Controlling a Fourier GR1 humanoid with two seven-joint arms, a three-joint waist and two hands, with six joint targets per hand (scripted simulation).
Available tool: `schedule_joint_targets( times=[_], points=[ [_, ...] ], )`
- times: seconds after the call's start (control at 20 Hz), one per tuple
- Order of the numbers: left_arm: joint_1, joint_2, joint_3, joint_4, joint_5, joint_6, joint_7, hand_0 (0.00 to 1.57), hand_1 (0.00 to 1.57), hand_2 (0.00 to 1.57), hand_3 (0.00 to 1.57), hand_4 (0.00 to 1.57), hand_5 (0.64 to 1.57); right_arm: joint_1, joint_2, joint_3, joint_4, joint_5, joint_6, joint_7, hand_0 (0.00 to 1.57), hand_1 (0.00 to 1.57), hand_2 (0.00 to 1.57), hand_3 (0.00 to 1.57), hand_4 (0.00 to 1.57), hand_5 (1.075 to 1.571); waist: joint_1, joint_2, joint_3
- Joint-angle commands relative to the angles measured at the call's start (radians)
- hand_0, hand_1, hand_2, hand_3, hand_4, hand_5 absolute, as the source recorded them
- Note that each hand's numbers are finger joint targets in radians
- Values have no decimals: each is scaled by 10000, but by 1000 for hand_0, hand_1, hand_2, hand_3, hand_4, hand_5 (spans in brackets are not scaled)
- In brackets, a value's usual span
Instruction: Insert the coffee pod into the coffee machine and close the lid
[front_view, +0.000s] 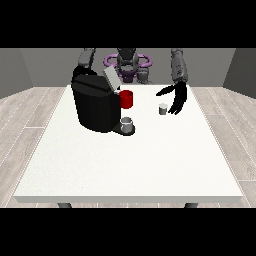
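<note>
White table (130, 165) | pod (163, 108) — beside open-fingered hand (177, 100) | other hand hidden

Large white table (130, 165), red mug (126, 99) beside a grey cup (127, 124), pale wood-plank floor (22, 125), grey walls (30, 67)

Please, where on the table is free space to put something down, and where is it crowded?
Free: the wide table front, from the machine to the near edge, and the right side beyond the hand. Crowded: the back, around machine, red cup, grey cup and pod.
</note>
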Motion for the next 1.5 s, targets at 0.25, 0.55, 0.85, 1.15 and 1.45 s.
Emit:
schedule_joint_targets(
  times=[0.25,0.55,0.85,1.15,1.45],
  points=[
    [169,181,-489,1187,-1357,984,-994,568,568,698,414,0,1571,175,-321,-24,-400,-210,476,169,0,0,0,0,476,1571,-515,176,-3],
    [-653,22,-558,1426,-2000,1849,-592,695,695,831,592,0,1571,28,-77,-14,106,-337,313,-206,0,0,0,0,524,1571,-468,216,1],
    [-1133,49,-291,2035,-2200,2217,-1060,824,824,972,737,389,1571,-218,-201,-80,-20,-368,315,69,0,0,0,0,514,1571,-449,323,-1],
    [-1483,707,-512,2456,-2928,2434,-1278,899,899,1011,776,309,1571,-495,51,-77,-48,-416,134,-322,0,0,0,0,429,1571,-604,914,-1],
    [-1411,511,-430,2775,-3093,2699,-2100,1266,1266,1399,1363,507,1571,-111,217,109,-203,-450,67,-166,0,0,0,0,429,1571,-542,664,-3]
  ],
)
